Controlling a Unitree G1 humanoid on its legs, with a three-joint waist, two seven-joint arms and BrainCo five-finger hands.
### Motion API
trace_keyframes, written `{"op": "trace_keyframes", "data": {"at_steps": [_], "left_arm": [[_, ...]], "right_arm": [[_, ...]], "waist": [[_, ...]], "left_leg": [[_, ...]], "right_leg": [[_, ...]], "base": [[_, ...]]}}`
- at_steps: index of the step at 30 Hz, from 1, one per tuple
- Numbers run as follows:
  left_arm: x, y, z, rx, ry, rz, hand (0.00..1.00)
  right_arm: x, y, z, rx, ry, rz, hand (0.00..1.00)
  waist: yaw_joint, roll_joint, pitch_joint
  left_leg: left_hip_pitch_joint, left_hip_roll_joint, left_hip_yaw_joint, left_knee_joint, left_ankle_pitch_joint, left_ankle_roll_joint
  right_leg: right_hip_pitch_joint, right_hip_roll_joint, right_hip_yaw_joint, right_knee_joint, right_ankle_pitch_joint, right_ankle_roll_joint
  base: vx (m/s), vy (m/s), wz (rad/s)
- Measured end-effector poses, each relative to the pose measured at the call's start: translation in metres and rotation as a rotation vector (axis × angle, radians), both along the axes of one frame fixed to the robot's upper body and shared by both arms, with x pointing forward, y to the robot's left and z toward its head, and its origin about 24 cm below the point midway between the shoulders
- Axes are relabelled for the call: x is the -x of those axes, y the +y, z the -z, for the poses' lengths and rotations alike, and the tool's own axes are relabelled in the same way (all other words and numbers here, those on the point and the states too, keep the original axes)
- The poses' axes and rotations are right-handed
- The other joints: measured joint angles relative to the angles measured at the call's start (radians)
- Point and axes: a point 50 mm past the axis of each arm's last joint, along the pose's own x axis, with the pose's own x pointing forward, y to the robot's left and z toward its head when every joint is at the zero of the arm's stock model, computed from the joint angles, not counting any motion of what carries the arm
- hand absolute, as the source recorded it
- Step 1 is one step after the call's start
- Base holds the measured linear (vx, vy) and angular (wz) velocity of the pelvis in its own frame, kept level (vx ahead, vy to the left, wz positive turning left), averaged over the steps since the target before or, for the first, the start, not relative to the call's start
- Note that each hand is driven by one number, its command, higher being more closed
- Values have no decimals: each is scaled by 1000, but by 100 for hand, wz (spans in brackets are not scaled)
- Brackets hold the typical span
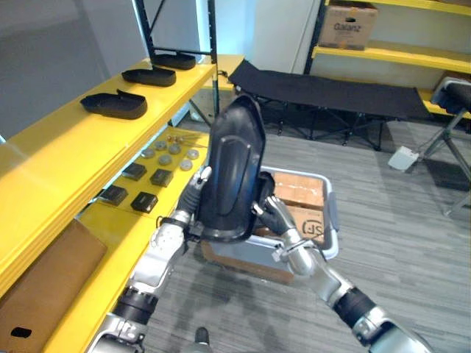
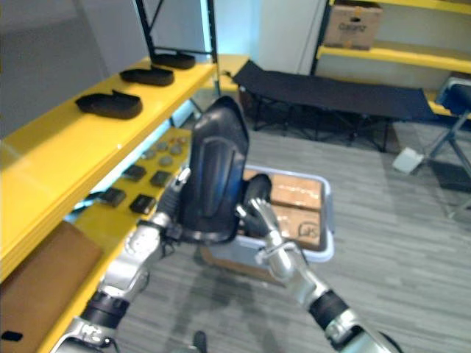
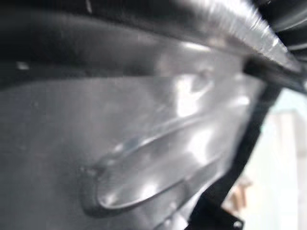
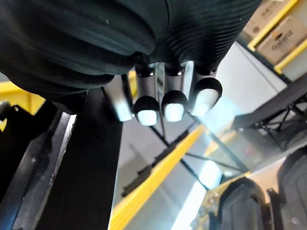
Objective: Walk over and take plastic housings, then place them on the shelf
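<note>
Left eye view, centre: a tall black plastic housing (image 1: 234, 173) stands pressed between your left hand (image 1: 193, 198) (grip: cannot tell) and your closed right hand (image 1: 268, 208). Uneven pressure could drop it.

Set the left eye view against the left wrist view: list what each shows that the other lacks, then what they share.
Left eye view, not the wrist view: the yellow metal shelf with three flat black plastic housings on its upper tier, the grey bin holding cardboard boxes, and the left hand and right hand.
Left wrist view, not the eye view: a glossy dark surface from very close, with a long oval ridge.
Both: the large black plastic housing held upright between the hands.
</note>
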Motion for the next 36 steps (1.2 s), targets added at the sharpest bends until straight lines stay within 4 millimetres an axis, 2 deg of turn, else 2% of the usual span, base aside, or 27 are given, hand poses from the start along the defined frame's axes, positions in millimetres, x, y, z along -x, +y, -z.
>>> {"op": "trace_keyframes", "data": {"at_steps": [4, 8, 15, 19, 24, 32, 33, 36], "left_arm": [[0, 3, 4, -64, 24, 19, 100], [0, 13, 16, -132, 98, 18, 100], [1, 18, 19, -189, 115, 25, 100], [1, 18, 19, -192, 115, 26, 100], [1, 18, 19, -158, 120, 32, 100], [11, 16, 31, 34, 174, -10, 100], [14, 15, 33, 51, 175, -17, 100], [18, 10, 37, 124, 187, -22, 100]], "right_arm": [[-2, -7, -1, 17, -3, 10, 100], [0, -5, 2, 51, 9, -19, 100], [0, -5, 2, 58, 13, -27, 100], [-1, -6, 1, 67, 13, -31, 100], [-1, -7, -2, 74, -2, -36, 100], [-4, -5, -13, 70, -64, -35, 100], [-4, -5, -14, 72, -72, -34, 0], [-5, -6, -23, 38, -114, -26, 0]], "waist": [[-3, 11, 5], [-7, 30, 1], [-9, 35, 3], [-9, 46, 10], [-11, 54, 14], [-9, 54, 14], [-9, 54, 14], [-8, 54, 15]], "left_leg": [[0, 1, 2, 0, -1, -1], [-1, 4, 10, 0, -3, -3], [-1, 4, 13, 0, -4, -4], [-1, 4, 14, 0, -5, -5], [-1, 5, 14, 0, -5, -5], [-2, 5, 13, 0, -3, -3], [-2, 5, 13, 0, -3, -3], [-2, 4, 13, 0, -3, -3]], "right_leg": [[-2, 0, 2, 3, -4, -6], [-10, 0, 12, 6, -5, -7], [-14, 0, 18, 7, -5, -7], [-15, 0, 18, 9, -5, -8], [-16, 0, 19, 11, -7, -9], [-16, 0, 18, 12, -7, -9], [-16, 0, 18, 12, -7, -9], [-16, 0, 18, 12, -7, -9]], "base": [[0, 0, -1], [0, 0, -6], [0, 0, -1], [0, 0, 0], [0, 0, 0], [0, 0, 0], [0, 0, 0], [0, 0, 0]]}}
